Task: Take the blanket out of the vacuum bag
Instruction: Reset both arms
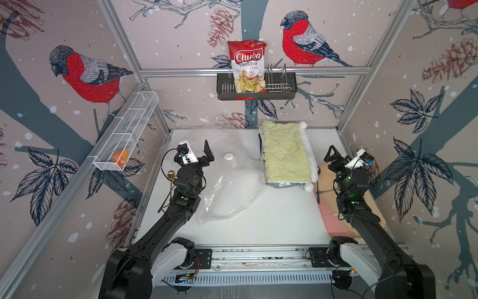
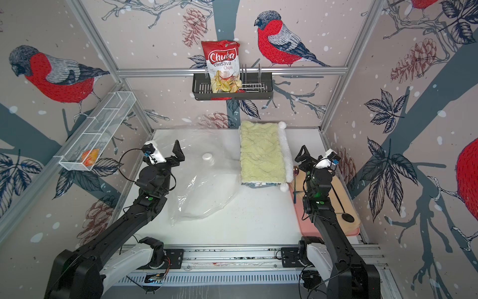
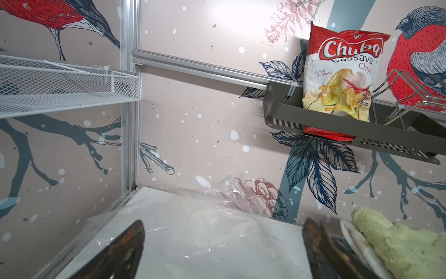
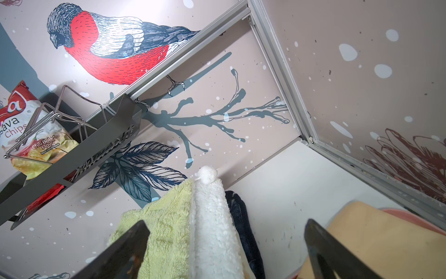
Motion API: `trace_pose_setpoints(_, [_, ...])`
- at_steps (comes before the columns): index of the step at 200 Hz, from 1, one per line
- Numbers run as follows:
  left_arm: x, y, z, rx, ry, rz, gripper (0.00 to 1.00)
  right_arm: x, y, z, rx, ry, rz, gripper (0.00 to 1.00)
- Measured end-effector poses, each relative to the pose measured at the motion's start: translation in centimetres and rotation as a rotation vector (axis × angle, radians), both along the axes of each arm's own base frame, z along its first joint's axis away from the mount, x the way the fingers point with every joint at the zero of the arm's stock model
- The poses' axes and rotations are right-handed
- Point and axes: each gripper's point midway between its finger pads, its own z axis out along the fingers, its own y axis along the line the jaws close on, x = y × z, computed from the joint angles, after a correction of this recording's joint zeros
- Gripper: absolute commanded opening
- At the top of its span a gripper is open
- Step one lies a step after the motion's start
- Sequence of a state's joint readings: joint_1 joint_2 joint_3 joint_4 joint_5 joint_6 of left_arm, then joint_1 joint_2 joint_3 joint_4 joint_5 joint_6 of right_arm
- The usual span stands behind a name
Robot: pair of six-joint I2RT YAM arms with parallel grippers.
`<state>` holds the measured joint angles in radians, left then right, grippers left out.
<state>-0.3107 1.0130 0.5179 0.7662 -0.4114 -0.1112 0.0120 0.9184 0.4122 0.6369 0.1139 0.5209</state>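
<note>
The blanket is pale yellow-green fleece with a white trim and pompoms. It lies folded at the back right of the table, over a dark blue cloth. Left of it the vacuum bag lies flat and see-through, its round white valve cap facing up; its right edge reaches the blanket's side. My left gripper hangs open above the bag's left part, holding nothing. My right gripper is open just right of the blanket, raised off the table.
A dark wall basket on the back wall holds a chips bag. A white mesh shelf runs along the left wall. Pink and beige boards with a spoon lie under the right arm.
</note>
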Motion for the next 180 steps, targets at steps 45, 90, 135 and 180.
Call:
trace_pose_setpoints(45, [-1.0, 1.4, -3.3, 0.066, -0.016, 0.082, 1.00, 0.2, 0.3, -0.1, -0.008, -0.025, 0.027, 1.00])
trace_pose_setpoints(90, [-2.0, 3.5, -7.4, 0.100, 0.002, 0.193, 1.00, 0.5, 0.8, -0.3, -0.011, -0.024, 0.059, 1.00])
trace_pose_setpoints(135, [-3.2, 4.5, -11.6, 0.186, 0.070, 0.241, 1.00, 0.5, 1.1, -0.2, -0.029, -0.034, 0.075, 1.00])
trace_pose_setpoints(180, [-3.2, 5.4, -13.7, 0.261, 0.140, 0.293, 0.99, 0.5, 1.3, -0.8, -0.047, -0.032, 0.084, 1.00])
